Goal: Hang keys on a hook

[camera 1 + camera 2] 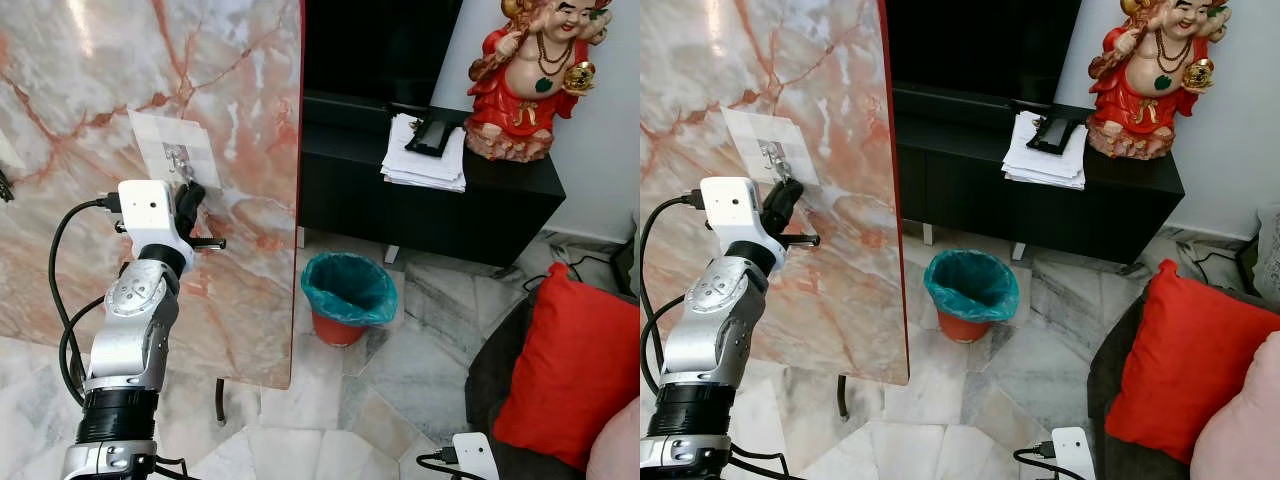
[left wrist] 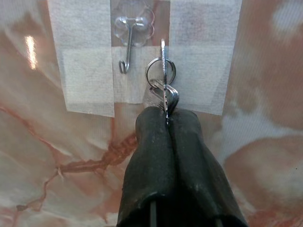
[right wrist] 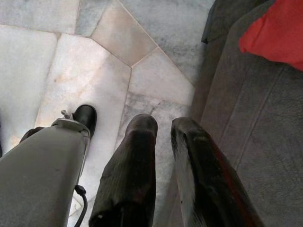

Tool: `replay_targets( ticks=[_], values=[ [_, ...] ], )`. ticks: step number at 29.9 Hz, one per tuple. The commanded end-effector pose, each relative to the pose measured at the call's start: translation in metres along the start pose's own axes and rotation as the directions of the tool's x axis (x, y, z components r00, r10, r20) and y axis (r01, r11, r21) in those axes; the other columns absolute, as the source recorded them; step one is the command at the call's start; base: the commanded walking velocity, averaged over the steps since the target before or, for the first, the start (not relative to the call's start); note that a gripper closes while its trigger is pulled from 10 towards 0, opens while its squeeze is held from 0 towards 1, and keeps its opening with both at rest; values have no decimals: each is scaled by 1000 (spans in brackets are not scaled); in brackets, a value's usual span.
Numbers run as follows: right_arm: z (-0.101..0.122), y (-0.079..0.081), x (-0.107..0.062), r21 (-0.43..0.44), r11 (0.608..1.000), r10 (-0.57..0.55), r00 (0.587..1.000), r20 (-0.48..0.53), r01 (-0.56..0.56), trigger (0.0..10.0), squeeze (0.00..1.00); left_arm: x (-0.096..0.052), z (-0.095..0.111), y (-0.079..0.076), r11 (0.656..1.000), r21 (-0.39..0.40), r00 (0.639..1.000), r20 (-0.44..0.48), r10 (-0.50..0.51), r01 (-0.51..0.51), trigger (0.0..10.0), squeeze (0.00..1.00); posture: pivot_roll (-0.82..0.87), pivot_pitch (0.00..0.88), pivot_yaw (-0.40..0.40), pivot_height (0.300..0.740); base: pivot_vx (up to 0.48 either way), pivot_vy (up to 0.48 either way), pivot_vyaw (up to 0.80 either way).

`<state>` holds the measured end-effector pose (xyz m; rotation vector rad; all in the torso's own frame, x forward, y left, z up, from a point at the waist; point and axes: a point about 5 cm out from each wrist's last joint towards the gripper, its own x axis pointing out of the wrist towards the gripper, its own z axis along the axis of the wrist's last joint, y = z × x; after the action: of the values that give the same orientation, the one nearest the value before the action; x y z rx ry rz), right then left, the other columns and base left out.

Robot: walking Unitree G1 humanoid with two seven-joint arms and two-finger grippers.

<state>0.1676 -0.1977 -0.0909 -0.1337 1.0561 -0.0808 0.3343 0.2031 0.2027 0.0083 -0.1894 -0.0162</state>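
Keys (image 2: 163, 87) — shanks hidden in left gripper (image 2: 166, 124)

Left end effector (image 2: 166, 124) raised, fingers pinched.

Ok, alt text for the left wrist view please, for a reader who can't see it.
The left pincer, fingers shut, holds a key ring with keys up against a marble panel, beside and not yet on a clear wire hook fixed there under strips of translucent tape.

Marble floor (image 1: 420, 370), pink marble panel (image 1: 120, 60), black cabinet (image 1: 430, 210), grey sofa (image 1: 500, 380)
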Motion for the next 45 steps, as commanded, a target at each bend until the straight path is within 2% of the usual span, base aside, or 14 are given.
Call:
replay_targets(
  ticks=[1,2,5,17,25,45],
  values=[
    [-1,-1,0,-1,1000,1,1000,-12,-1,10000,0,1,9,-1,1000,5,1000,29,0,-1,10000,0,118,78,-98,740,0,0,0],
    [0,-1,0,-1,1000,1,1000,-9,-1,10000,0,1,9,1,1000,-25,999,33,11,-10,10000,0,117,79,-98,740,0,0,0],
    [1,0,0,-3,1000,3,1000,-7,-3,10000,0,1,10,2,999,-49,999,36,11,-9,10000,0,118,78,-99,740,0,0,0],
    [-1,0,0,-6,1000,1,1000,-12,-1,10000,0,0,12,4,994,-113,999,51,9,-3,10000,0,117,78,-99,740,0,0,0],
    [-2,0,0,-10,1000,2,1000,-12,-2,10000,0,3,15,4,977,-213,998,64,12,2,10000,0,119,78,-100,740,0,0,0],
    [0,0,0,-11,1000,4,1000,-7,-4,10000,0,4,17,9,962,-268,995,65,74,-54,10000,0,118,79,-102,740,0,0,0]
  ],
)
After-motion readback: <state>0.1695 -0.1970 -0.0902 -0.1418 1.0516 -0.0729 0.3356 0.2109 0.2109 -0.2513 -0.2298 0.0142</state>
